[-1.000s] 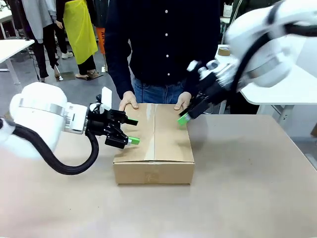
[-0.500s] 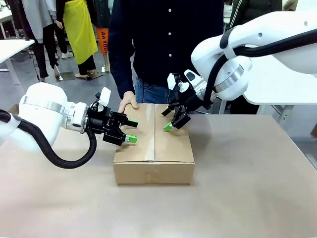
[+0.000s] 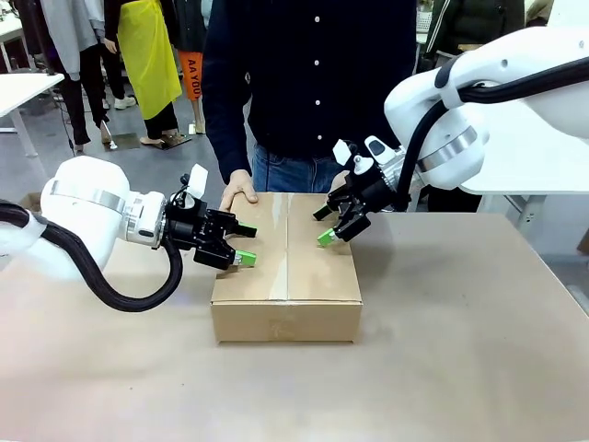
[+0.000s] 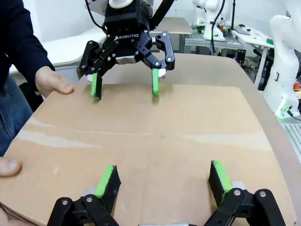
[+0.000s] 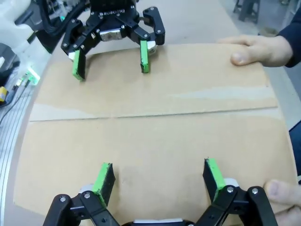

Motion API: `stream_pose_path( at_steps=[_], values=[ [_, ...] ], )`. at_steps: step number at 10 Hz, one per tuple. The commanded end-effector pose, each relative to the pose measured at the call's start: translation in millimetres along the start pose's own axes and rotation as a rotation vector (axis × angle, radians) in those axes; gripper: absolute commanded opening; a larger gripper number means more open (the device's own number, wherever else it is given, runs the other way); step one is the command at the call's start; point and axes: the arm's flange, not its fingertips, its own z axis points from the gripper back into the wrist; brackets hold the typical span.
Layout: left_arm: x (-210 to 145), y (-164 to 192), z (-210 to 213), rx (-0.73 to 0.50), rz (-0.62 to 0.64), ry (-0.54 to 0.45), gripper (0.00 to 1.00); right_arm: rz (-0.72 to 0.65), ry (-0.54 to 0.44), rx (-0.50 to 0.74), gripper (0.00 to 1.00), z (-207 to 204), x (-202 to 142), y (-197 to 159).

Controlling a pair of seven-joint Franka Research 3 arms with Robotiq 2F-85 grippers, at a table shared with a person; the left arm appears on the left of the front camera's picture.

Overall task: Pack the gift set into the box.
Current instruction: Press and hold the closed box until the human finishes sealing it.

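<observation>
- All shut: the box (image 3: 304, 267) looks packed to me; only sealing may remain.
- Left gripper (image 3: 247, 243) and right gripper (image 3: 322, 226) both gape, empty, above it.

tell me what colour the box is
The box is plain brown cardboard, best seen in the right wrist view.

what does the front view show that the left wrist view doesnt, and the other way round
Front view: the box's front wall and the person's dark buttoned shirt. Left wrist view: the ROBOTIQ print on the right tool, seen head-on. Both: the box closed, a taped seam along its lid, the left tool and right tool open over the lid, and a hand resting on its far edge.
</observation>
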Motion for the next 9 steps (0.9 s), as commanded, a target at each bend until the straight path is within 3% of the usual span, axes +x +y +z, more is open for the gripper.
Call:
stream_pose_path(
  at_steps=[1,3,4,5,9],
  values=[
    [-7,5,-7,0.016,0.013,0.015,1.0,-0.044,-0.008,-0.028,1.0,10,-24,13],
    [-11,5,-10,-0.045,0.099,0.032,1.0,-0.014,0.0,-0.082,1.0,-7,-34,12],
    [-1,1,-2,-0.002,0.008,0.0,1.0,0.004,0.01,-0.045,1.0,-22,-37,11],
    [-1,1,-2,-0.002,0.008,0.0,1.0,-0.039,-0.018,-0.037,1.0,11,-14,4],
    [-1,1,-2,-0.002,0.008,0.0,1.0,-0.039,-0.018,-0.037,1.0,11,-14,4]
  ],
)
